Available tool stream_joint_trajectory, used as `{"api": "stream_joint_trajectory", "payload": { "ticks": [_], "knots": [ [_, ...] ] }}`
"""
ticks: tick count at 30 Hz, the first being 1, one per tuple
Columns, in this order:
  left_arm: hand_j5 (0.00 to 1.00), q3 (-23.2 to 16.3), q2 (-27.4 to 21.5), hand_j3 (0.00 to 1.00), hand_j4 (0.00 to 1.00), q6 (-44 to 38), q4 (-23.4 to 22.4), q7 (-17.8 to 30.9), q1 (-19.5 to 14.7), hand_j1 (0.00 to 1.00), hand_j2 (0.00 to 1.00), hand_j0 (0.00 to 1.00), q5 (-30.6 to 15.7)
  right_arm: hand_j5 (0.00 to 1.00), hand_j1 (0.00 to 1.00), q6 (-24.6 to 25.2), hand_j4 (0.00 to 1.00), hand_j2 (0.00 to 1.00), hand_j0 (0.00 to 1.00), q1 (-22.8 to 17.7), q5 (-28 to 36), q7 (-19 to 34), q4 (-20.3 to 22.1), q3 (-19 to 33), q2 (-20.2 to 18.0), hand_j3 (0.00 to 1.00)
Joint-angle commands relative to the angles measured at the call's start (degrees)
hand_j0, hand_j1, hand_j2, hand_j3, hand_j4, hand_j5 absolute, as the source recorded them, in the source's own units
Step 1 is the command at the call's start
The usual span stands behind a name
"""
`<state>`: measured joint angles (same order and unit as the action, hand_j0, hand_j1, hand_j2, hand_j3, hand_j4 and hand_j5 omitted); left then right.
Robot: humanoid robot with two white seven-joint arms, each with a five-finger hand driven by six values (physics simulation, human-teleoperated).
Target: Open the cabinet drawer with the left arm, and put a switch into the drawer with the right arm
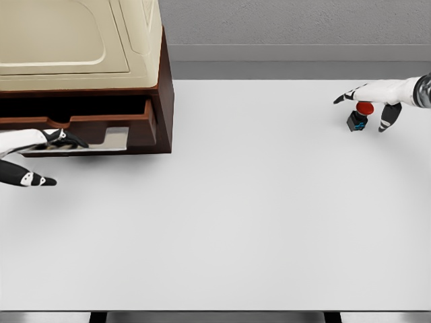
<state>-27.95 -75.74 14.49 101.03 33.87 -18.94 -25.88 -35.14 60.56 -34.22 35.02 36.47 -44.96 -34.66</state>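
A brown wooden cabinet with a cream top stands at the table's far left. Its drawer is pulled partly out, showing a dark gap above the drawer front. A grey metal handle sits under the front. My left hand comes in at the left edge, its fingers hooked on that handle and the thumb lower and apart. The switch, a red button on a black base, stands at the far right. My right hand hovers over it with fingers spread to either side, holding nothing.
The white table stretches wide between the cabinet and the switch. Its near edge runs along the bottom of the view, and a grey wall rises behind its far edge.
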Motion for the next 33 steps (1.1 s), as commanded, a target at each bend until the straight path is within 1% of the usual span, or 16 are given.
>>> {"api": "stream_joint_trajectory", "payload": {
  "ticks": [1, 9, 12, 15, 22, 24, 25, 27, 33],
  "knots": [
    [0.71, -3.4, 0.6, 0.71, 0.71, 4.5, 0.0, -0.9, 0.0, 0.71, 0.71, 0.71, 8.1, 1.0, 1.0, 0.1, 1.0, 1.0, 1.0, 0.0, 0.2, 0.0, 0.0, 0.1, -0.1, 1.0],
    [0.71, -5.7, -0.1, 0.71, 0.71, 7.2, 0.0, -0.8, 0.1, 0.71, 0.71, 0.71, 8.1, 1.0, 1.0, 0.1, 1.0, 1.0, 1.0, 0.0, 0.1, 0.0, 0.0, 0.1, -0.1, 1.0],
    [0.71, -5.8, -1.1, 0.71, 0.71, 9.2, 0.0, -0.8, 0.9, 0.71, 0.71, 0.71, 8.1, 1.0, 1.0, 0.1, 1.0, 1.0, 1.0, 0.1, 0.0, 0.0, 0.0, 0.1, -0.1, 1.0],
    [0.72, -6.2, -2.7, 0.72, 0.72, 13.2, 0.0, -0.8, 2.1, 0.72, 0.72, 0.72, 7.4, 1.0, 1.0, 0.1, 1.0, 1.0, 1.0, 0.1, 0.0, 0.0, 0.0, 0.1, -0.1, 1.0],
    [0.72, -6.3, -6.0, 0.72, 0.72, 20.5, 0.0, -0.8, 4.7, 0.72, 0.72, 0.72, 7.3, 1.0, 1.0, 0.1, 1.0, 1.0, 1.0, 0.1, 0.0, 0.0, 0.0, 0.1, 0.0, 1.0],
    [0.72, -6.3, -7.1, 0.72, 0.72, 20.5, 0.0, -0.8, 5.6, 0.72, 0.72, 0.72, 7.2, 1.0, 1.0, 0.1, 1.0, 1.0, 1.0, 0.1, 0.0, 0.0, 0.0, 0.1, 0.0, 1.0],
    [0.72, -7.3, -7.2, 0.72, 0.72, 20.5, 0.0, -0.8, 5.6, 0.72, 0.72, 0.72, 7.1, 1.0, 1.0, 0.1, 1.0, 1.0, 1.0, 0.1, 0.0, 0.0, 0.0, 0.1, -0.1, 1.0],
    [0.72, -7.4, -7.9, 0.72, 0.72, 20.5, 0.0, -0.8, 5.7, 0.72, 0.72, 0.72, 7.1, 1.0, 1.0, 0.1, 1.0, 1.0, 1.0, 0.1, -0.6, 0.0, 0.0, 0.1, 0.0, 1.0],
    [0.72, -9.8, -11.5, 0.72, 0.72, 20.5, 0.0, -0.9, 6.5, 0.72, 0.72, 0.72, 7.0, 1.0, 1.0, 0.1, 1.0, 1.0, 1.0, 0.1, -0.6, 0.0, 0.0, 0.1, 0.0, 1.0]
  ]
}}
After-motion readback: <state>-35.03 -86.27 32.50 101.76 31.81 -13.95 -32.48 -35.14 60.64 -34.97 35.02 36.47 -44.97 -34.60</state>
